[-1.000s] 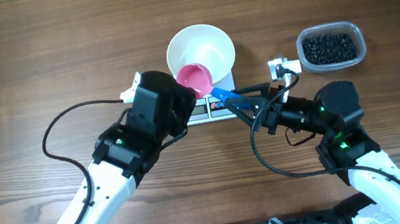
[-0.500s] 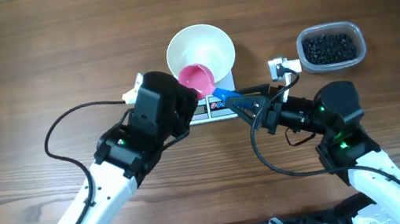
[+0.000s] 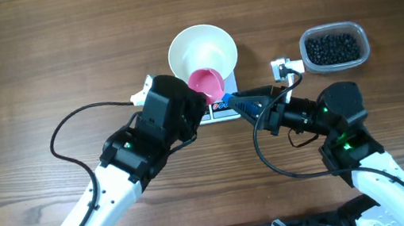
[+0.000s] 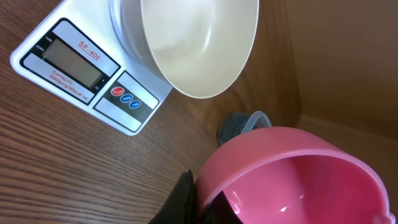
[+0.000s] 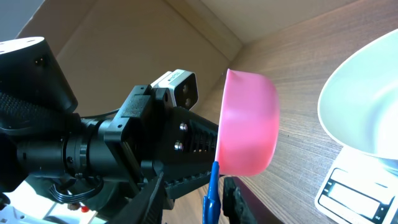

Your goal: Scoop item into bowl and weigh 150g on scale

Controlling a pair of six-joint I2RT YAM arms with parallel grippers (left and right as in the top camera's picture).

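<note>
Pink scoop [image 3: 205,83] hung at the rim of the white bowl [image 3: 201,45], clamped in my left tool [image 3: 193,97]; my right tool [image 3: 243,105] stood apart around its blue handle [image 3: 225,98].

I log the wooden table [image 3: 33,58] bearing the white scale [image 4: 71,59] at centre and, well apart to its right, a clear tub [image 3: 365,40] (holding black pellets [image 3: 330,47]).

Bright, even light from overhead on the wooden table [image 3: 33,58], with soft, faint shadows. A small glint sits inside the pink scoop [image 4: 298,180]. Wrist views look soft up close.
</note>
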